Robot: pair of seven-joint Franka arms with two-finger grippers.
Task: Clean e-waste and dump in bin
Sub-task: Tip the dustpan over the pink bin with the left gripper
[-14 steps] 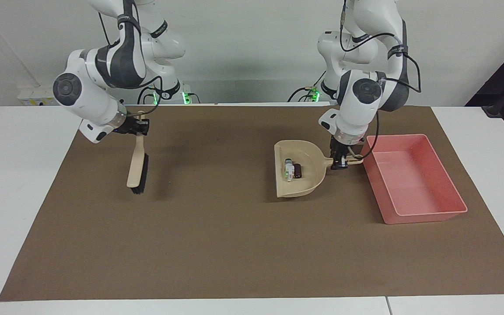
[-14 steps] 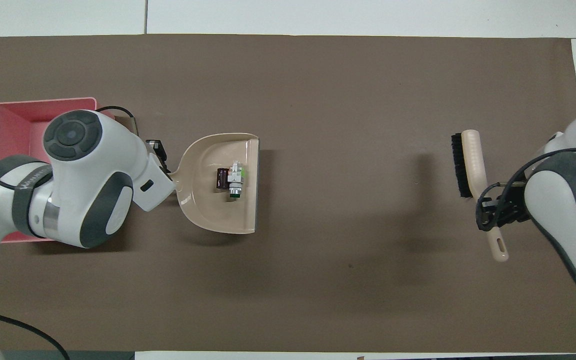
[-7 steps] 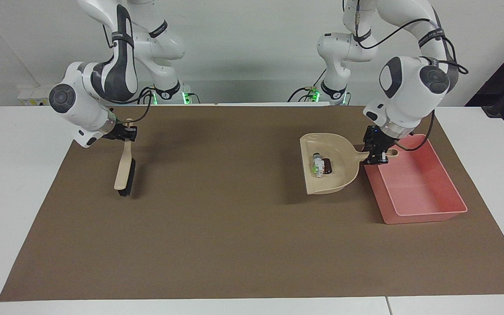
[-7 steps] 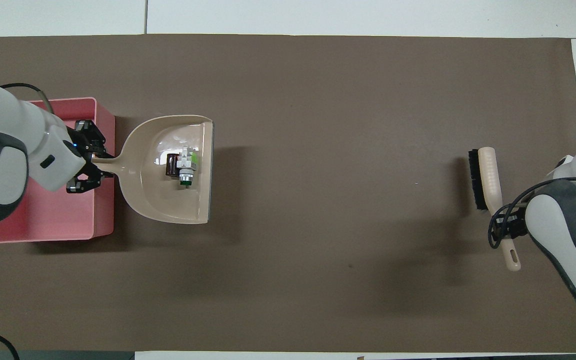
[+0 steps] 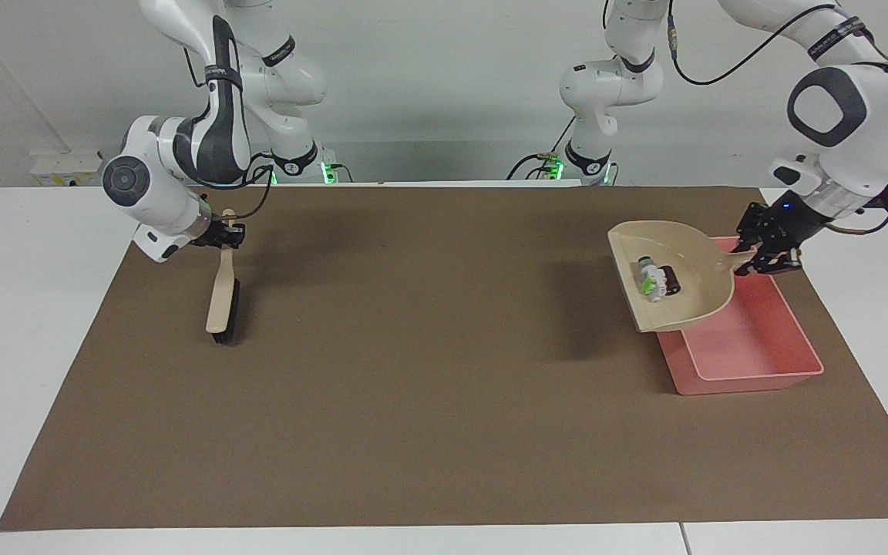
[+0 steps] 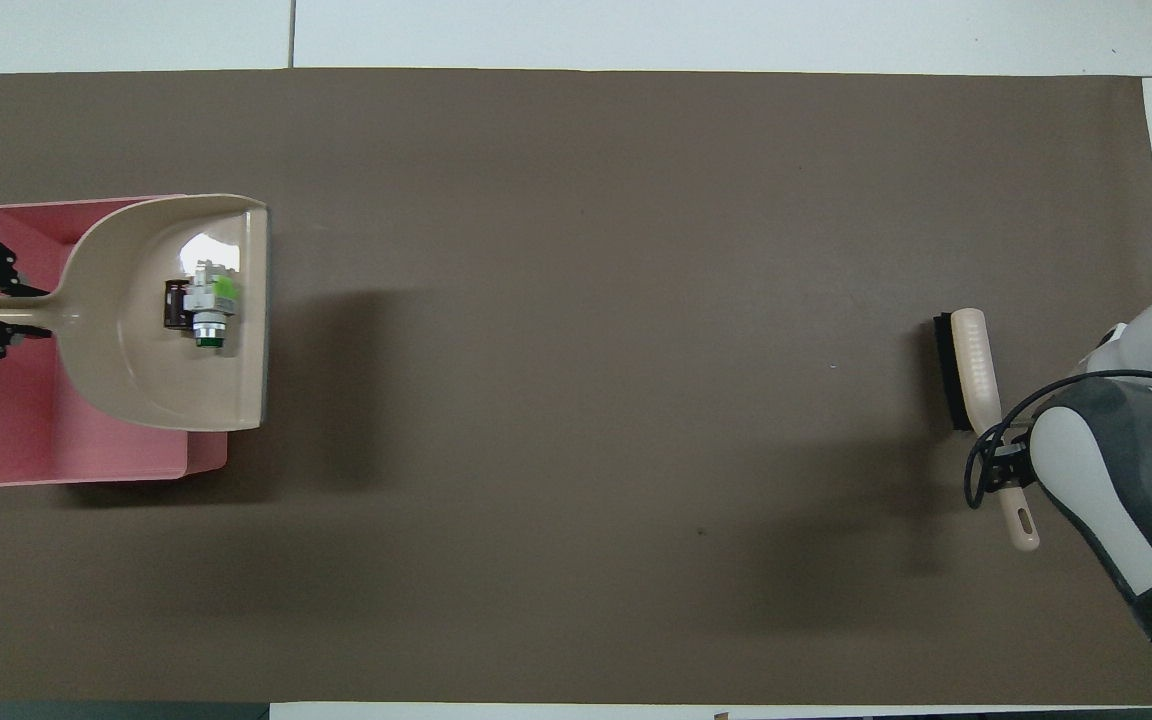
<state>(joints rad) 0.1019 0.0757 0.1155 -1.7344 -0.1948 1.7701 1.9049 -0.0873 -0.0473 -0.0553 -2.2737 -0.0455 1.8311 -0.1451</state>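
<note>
- In the facing view we see our right end effector (image 5: 230, 233) low over the brown mat (image 5: 413, 401) at the right arm's end of the tabletop (image 5: 35, 347), its fingers clamped on the handle of the brush (image 5: 223, 299).
- The brush hangs down from that end effector, dark bristles turned toward the middle of the mat; whether its tip touches the mat we cannot tell.
- Our left end effector (image 5: 769, 248) is raised over the bin's edge and clamped on the handle of the beige dustpan (image 5: 702, 289).
- The dustpan is in the air, reaching out from that end effector over the bin (image 5: 752, 362), its open lip toward the middle of the mat.
- The e-waste sits inside the pan: the white piece (image 5: 647, 277) touches the dark piece (image 5: 671, 280), which lies closer to the left end effector.
- The bin rests on the mat below the pan, at the left arm's end.
</note>
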